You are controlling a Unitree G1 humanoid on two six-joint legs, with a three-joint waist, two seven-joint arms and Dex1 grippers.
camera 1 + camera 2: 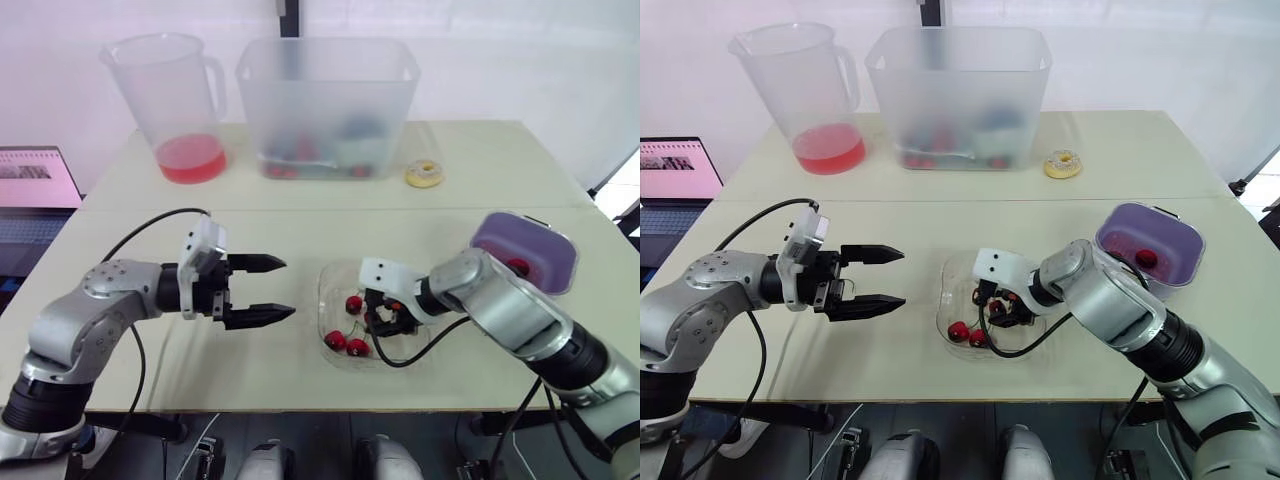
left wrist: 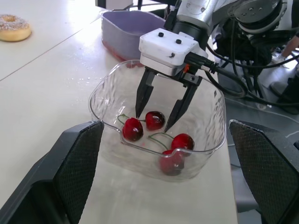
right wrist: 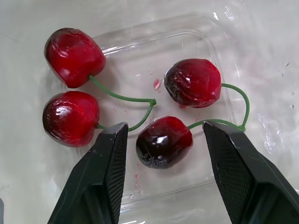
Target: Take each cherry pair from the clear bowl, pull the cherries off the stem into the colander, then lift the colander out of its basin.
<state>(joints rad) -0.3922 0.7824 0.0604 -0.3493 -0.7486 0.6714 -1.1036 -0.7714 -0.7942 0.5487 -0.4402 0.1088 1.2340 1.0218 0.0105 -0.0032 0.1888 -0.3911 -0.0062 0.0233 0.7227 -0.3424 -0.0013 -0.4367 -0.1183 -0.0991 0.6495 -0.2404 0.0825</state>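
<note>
A clear bowl (image 1: 335,285) near the table's front edge holds two cherry pairs on green stems. My right gripper (image 3: 163,130) is lowered into the bowl and open. Its fingers (image 2: 142,95) straddle one dark cherry (image 3: 163,141) without closing on it. That cherry's partner (image 3: 192,82) lies just beyond, and the other pair (image 3: 72,86) lies to one side. My left gripper (image 1: 287,287) hovers open and empty just left of the bowl. The purple colander and basin (image 1: 545,240) stand at the right, with one cherry (image 1: 517,266) inside.
At the back of the table stand a pitcher (image 1: 185,105) with red liquid and a large translucent bin (image 1: 328,105) holding mixed items. A small donut (image 1: 424,173) lies beside the bin. A laptop (image 1: 35,180) sits off the table's left.
</note>
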